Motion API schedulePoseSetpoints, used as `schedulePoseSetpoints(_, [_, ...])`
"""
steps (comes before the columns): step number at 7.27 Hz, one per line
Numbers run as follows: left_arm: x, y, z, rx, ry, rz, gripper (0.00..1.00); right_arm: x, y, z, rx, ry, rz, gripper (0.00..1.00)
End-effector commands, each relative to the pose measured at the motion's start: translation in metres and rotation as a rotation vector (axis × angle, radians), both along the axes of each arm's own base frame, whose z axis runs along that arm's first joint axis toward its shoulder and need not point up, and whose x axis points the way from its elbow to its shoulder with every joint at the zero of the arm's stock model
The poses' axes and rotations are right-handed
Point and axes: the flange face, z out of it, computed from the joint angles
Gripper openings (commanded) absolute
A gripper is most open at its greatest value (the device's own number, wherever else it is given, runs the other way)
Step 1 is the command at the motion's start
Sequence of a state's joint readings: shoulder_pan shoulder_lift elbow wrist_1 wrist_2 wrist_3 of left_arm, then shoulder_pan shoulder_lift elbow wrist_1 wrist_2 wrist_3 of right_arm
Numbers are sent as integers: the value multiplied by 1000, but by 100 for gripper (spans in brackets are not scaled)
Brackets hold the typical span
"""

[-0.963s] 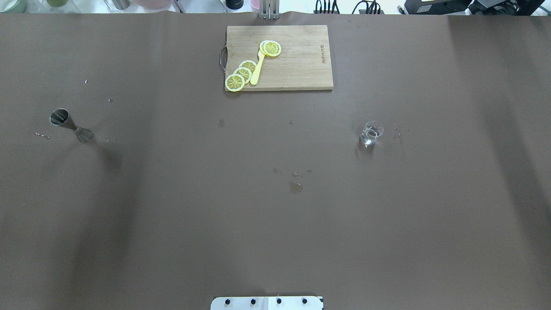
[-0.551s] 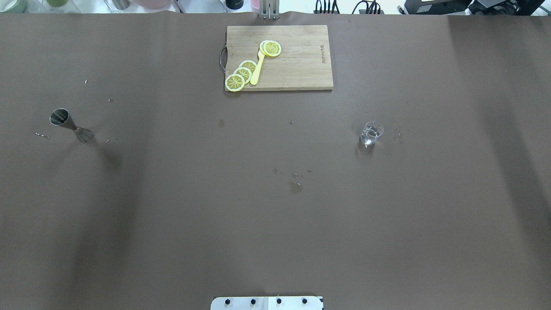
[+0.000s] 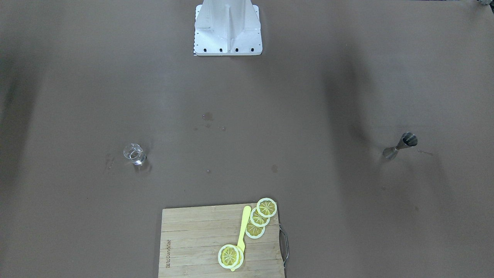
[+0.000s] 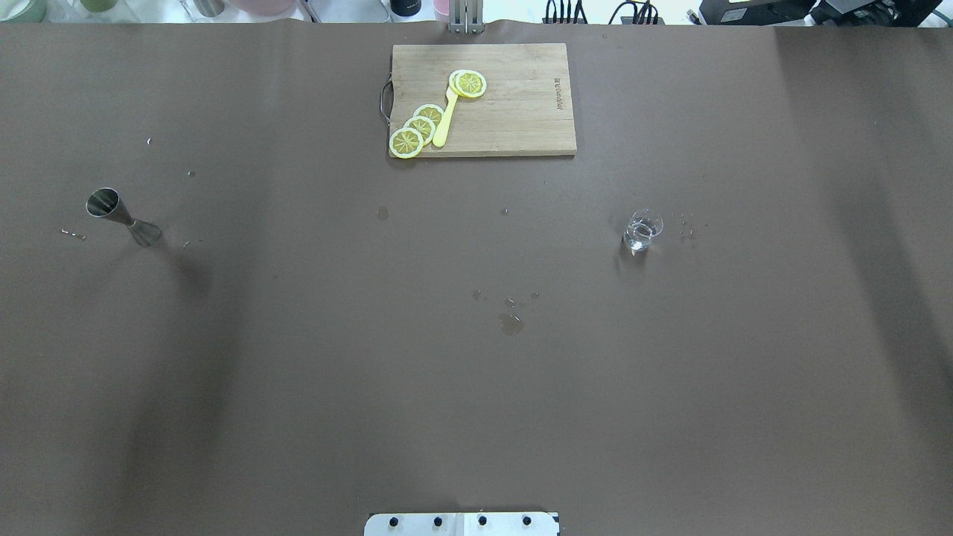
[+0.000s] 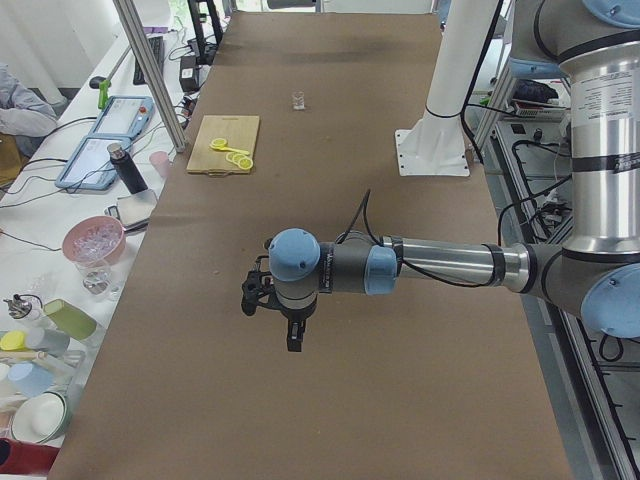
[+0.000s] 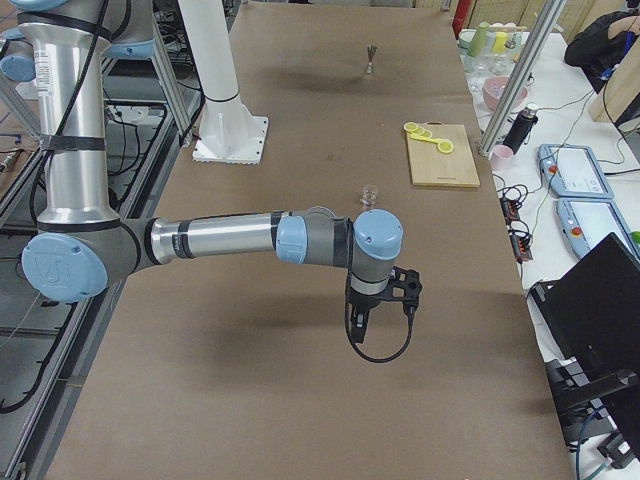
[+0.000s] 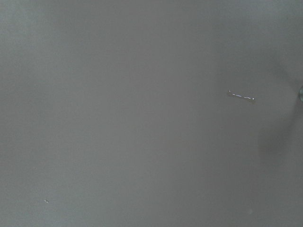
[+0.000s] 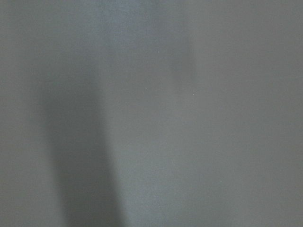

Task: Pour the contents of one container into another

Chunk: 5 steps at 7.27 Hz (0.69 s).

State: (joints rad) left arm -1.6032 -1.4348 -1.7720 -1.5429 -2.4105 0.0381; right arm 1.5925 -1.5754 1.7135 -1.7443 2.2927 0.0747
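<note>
Well, glass cup (image 4: pixel 642 229) and jigger (image 4: pixel 123 217) stand well apart

The glass cup stands upright on the worktop (image 4: pixel 476 402) at the robot's right, the jigger upright at its left. The left pincer (image 5: pixel 290 332) and right pincer (image 6: pixel 357 325) hang above bare worktop; wide or narrow, I cannot tell.

Silver tube, grey joint housings and pale-blue caps (image 5: pixel 295 255) (round, like lids) make up the left arm (image 5: pixel 440 265) and right arm (image 6: pixel 210 238). The left gripper (image 5: pixel 295 340) and right gripper (image 6: pixel 357 330) are black, the right one trailing a looped black cable (image 6: pixel 385 352). Dark screws (image 3: pixel 220 50) line the foot of the white pedestal (image 3: pixel 227 27).
</note>
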Motion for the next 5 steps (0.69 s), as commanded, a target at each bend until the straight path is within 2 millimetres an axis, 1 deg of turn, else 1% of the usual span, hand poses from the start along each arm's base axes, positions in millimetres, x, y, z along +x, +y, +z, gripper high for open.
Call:
schedulePoseSetpoints(1, [-1,-4,-3,13,-9,3,99,-13,-3,-3,7,1,-27,100])
schedulePoseSetpoints(2, [-2,-5,-5,45,-12,0,99,-13,-3,-4,7,-1,-29,100])
schedulePoseSetpoints(3, [-6,-1,0,43,-10,-18,99,-13,-1,-4,8,-7,-26,100])
schedulePoseSetpoints(4, [-11,0,0,49,-10,-27,99,-13,-1,-4,8,-7,-26,100])
schedulePoseSetpoints(5, [-11,0,3,43,-12,-27,99,-14,-1,-3,6,-7,-27,100])
